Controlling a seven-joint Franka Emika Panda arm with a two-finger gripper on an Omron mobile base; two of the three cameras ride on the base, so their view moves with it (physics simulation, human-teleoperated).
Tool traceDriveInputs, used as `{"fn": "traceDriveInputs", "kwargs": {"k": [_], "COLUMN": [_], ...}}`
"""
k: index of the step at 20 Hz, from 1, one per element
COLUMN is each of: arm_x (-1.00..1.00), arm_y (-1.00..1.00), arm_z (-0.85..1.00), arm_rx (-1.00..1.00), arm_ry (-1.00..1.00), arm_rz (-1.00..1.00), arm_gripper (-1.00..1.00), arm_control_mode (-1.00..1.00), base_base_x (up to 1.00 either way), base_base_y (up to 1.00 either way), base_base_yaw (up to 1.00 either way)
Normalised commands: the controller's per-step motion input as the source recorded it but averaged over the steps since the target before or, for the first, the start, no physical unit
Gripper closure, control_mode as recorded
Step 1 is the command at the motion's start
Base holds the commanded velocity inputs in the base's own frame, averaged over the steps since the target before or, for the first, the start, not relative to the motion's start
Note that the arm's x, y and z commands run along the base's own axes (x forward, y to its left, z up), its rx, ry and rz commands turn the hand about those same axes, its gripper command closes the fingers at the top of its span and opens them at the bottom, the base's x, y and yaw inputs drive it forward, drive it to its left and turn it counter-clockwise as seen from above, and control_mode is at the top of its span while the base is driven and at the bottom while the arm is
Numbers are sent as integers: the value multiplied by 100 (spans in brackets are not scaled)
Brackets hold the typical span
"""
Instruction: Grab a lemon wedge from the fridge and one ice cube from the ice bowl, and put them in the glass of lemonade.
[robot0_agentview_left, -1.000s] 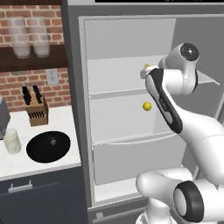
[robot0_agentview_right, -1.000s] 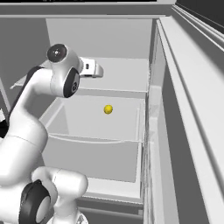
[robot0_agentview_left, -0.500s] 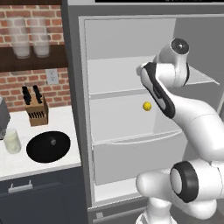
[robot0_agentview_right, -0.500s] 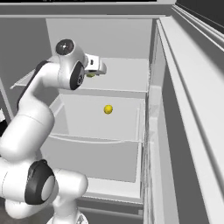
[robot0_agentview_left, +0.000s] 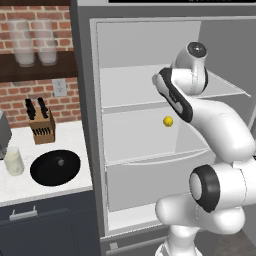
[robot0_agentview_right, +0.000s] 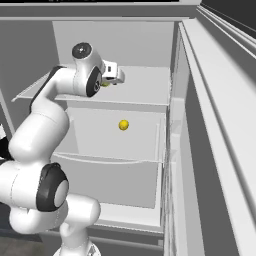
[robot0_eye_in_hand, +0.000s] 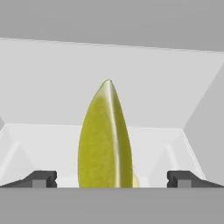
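Yellow-green and glossy, the lemon wedge (robot0_eye_in_hand: 106, 140) stands point-up in the hand view, its lower end cut off at the bottom of that view. It sits between the two fingers (robot0_eye_in_hand: 41, 178), which stand wide apart, one far to each side with open space on both flanks; neither tip touches it. From the right base view only a sliver of the wedge (robot0_agentview_right: 105, 83) peeks out beside the hand (robot0_agentview_right: 114, 75), on the upper shelf (robot0_agentview_right: 145, 92) of the open fridge (robot0_agentview_left: 82, 125); from the left base view the arm's forearm hides it entirely. A small round yellow ball (robot0_agentview_left: 168, 121) rests on the shelf below. On the counter (robot0_agentview_left: 30, 187) to the left lie the black ice bowl (robot0_agentview_left: 55, 167) and the glass of lemonade (robot0_agentview_left: 13, 161) near the counter's left edge; whether the bowl holds ice is too small to tell.
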Motion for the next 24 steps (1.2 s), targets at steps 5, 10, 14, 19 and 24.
{"fn": "traceDriveInputs", "kwargs": {"k": [5, 10, 14, 19, 24], "arm_x": [27, 14, 7, 0, 0], "arm_y": [0, 0, 0, 0, 1], "arm_z": [-18, -18, -17, -18, -22], "arm_rx": [0, 0, 0, 0, 0], "arm_ry": [0, 0, 0, 0, 0], "arm_rz": [1, 2, 2, 2, 2], "arm_gripper": [-100, -100, 100, 100, 100], "arm_control_mode": [-100, -100, -100, -100, -100], "base_base_x": [0, 0, 0, 0, 0], "base_base_y": [0, 0, 0, 0, 0], "base_base_yaw": [0, 0, 0, 0, 0]}}
